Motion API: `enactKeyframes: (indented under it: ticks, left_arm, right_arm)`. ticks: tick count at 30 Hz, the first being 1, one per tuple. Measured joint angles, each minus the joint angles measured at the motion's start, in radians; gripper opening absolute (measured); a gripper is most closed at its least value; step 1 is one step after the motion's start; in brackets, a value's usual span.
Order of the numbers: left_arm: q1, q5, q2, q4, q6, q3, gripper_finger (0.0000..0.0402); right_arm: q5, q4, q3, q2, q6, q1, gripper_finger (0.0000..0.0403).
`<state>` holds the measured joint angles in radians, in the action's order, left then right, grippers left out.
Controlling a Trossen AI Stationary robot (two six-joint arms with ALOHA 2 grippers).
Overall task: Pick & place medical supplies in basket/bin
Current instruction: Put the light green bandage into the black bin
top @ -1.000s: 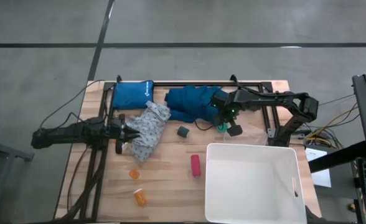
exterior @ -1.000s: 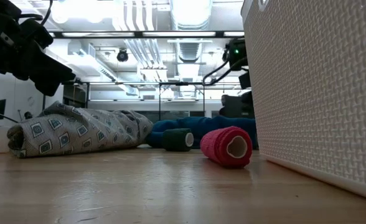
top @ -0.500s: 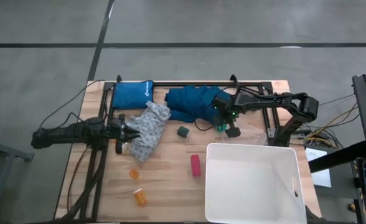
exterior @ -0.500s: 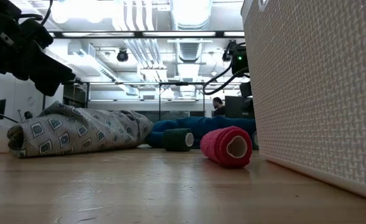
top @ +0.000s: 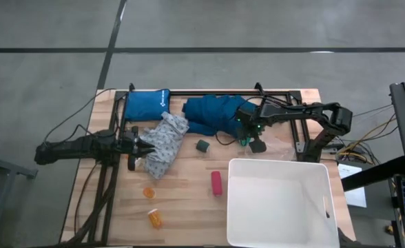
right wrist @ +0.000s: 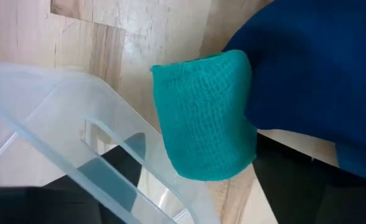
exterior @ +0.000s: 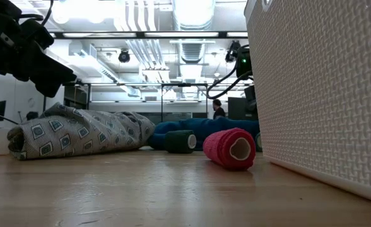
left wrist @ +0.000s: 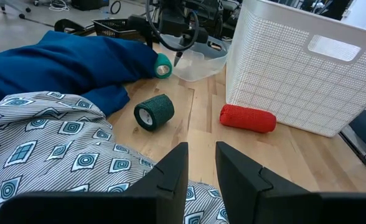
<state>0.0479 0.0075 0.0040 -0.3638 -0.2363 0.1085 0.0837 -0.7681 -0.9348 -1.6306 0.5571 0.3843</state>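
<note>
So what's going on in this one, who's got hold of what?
Nothing is in the white tub yet. The right gripper is down over a small teal bandage roll at the edge of the dark teal garment, jaws straddling it, not clearly gripped. The left gripper hangs over the patterned garment. A red roll, dark green roll and orange pill bottles lie loose on the table.
</note>
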Motion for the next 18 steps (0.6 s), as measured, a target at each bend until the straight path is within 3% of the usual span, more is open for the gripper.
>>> enactKeyframes:
  ticks: [9,18]
  left_arm:
    - [0.0,0.0,0.0,0.0,0.0,0.0,0.0088]
    - [0.0,0.0,0.0,0.0,0.0,0.0,0.0088]
  right_arm:
    - [-0.002,0.001,0.0,0.0,-0.004,0.0,0.0218]
    - [-0.001,-0.002,-0.013,0.003,-0.005,0.0,0.0208]
